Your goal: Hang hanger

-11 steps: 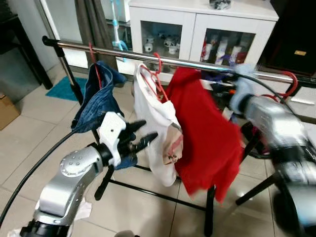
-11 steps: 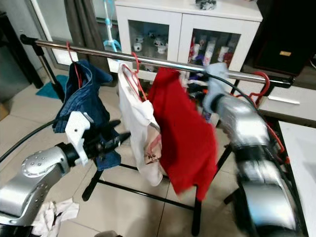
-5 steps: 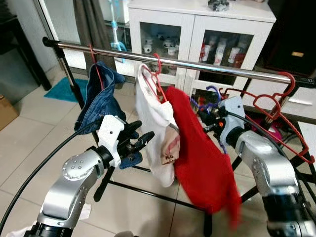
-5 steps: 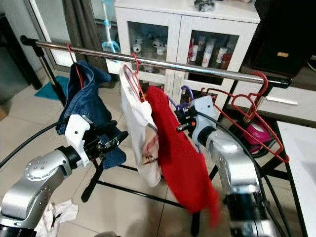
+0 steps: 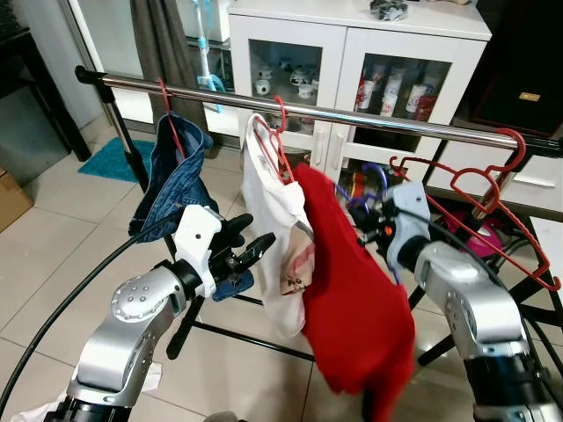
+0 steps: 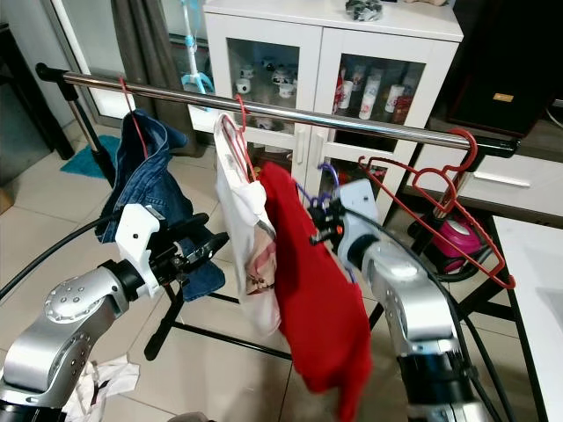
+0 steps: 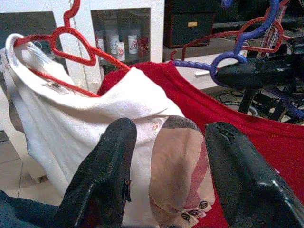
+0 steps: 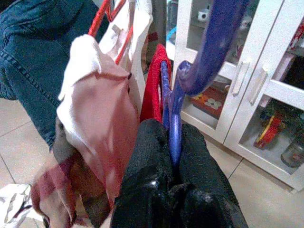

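A steel rail crosses the view at chest height. On it hang a denim garment and a white shirt, each on a red hanger. My right gripper is shut on a purple hanger that carries a red shirt. Its hook is below the rail and off it, close beside the white shirt. In the right wrist view both fingers clamp the purple stem. My left gripper stands open in front of the white shirt, touching nothing.
An empty red hanger hangs at the rail's right end. A white glass-door cabinet stands behind the rack. The rack's black legs spread over the tiled floor. A white cloth lies on the floor by my left arm.
My right arm has come down from rail height and moved left, bringing the purple hanger and red shirt below the rail. The left arm has barely moved.
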